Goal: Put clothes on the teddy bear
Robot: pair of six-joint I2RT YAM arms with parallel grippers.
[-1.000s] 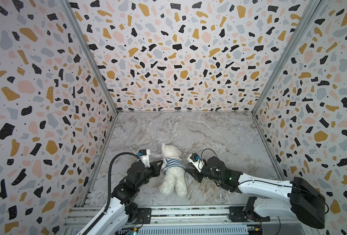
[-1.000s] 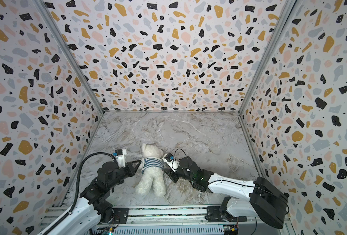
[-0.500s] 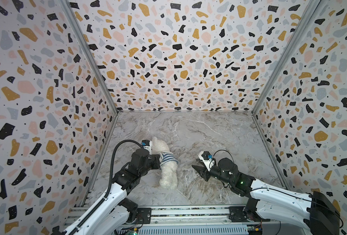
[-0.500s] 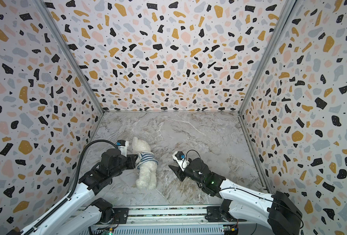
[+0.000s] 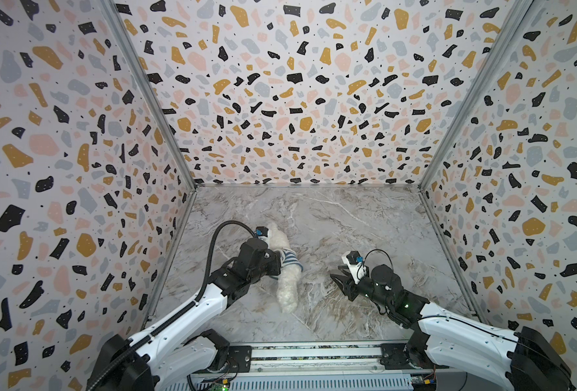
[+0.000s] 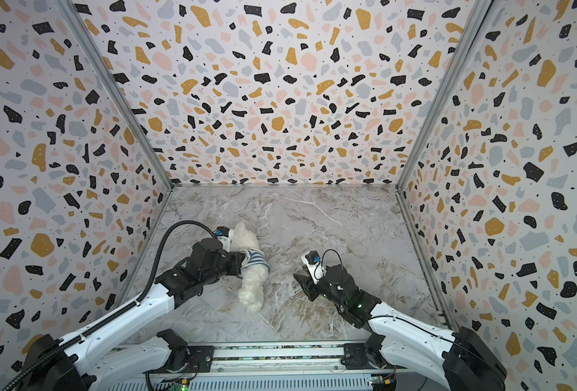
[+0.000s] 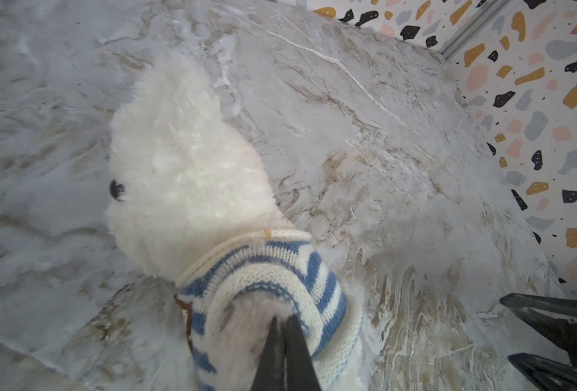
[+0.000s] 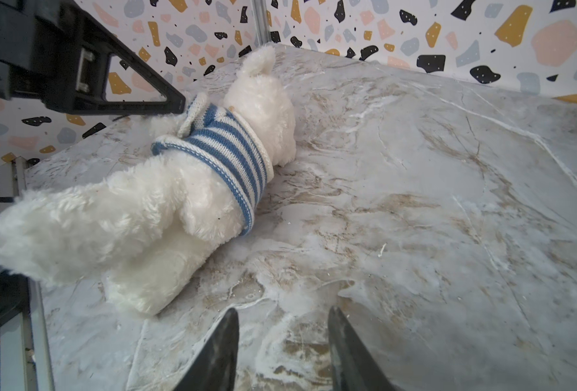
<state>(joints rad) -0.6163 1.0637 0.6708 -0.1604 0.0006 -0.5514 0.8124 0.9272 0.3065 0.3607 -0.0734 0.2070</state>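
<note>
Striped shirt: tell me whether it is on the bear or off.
On. The striped shirt wraps the teddy bear around its chest, collar under the head.

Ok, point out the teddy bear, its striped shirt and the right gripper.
teddy bear (image 8: 165, 199): right wrist view, fluffy lower body.
striped shirt (image 8: 226, 149): right wrist view, middle of the knit.
right gripper (image 8: 283, 309): right wrist view, midway between open fingertips.
</note>
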